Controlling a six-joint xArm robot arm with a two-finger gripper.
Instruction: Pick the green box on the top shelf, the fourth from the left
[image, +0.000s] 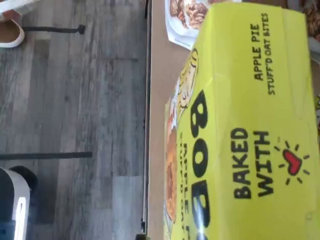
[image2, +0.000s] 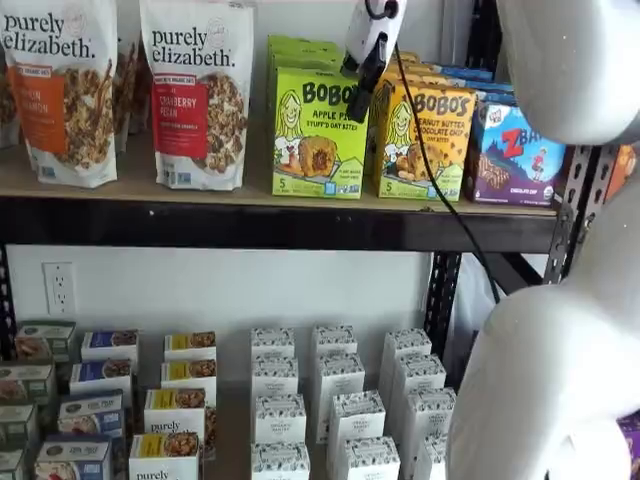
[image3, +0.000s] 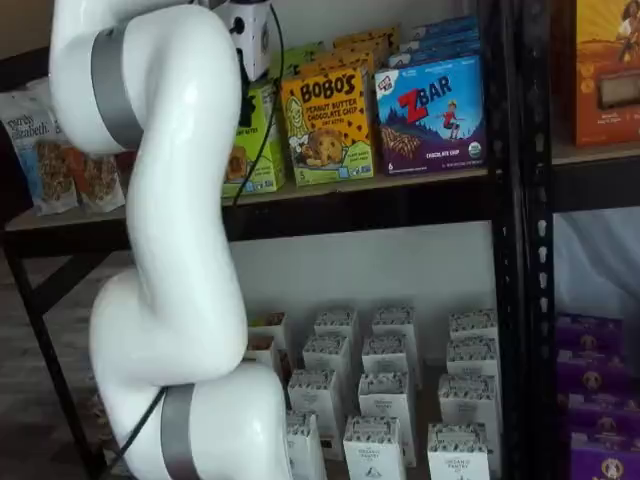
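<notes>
The green box (image2: 315, 135) stands upright at the front of the top shelf (image2: 250, 195), with more of the same cartons behind it. My gripper (image2: 358, 105) hangs at the box's upper right corner. Only one black finger shows below the white body, side-on, so I cannot tell whether it is open or shut. In a shelf view the green box (image3: 262, 140) is partly hidden behind my white arm (image3: 170, 200). In the wrist view the box's lime-green top panel (image: 250, 125) fills much of the picture at close range, with the tan shelf board (image: 159, 100) beside it.
An orange-yellow Bobo's peanut butter box (image2: 425, 145) stands right next to the green box, then a blue Zbar box (image2: 515, 155). Two Purely Elizabeth bags (image2: 195, 95) stand on its other side. Small white boxes (image2: 330, 400) fill the lower level. A black upright (image3: 510, 200) bounds the shelf.
</notes>
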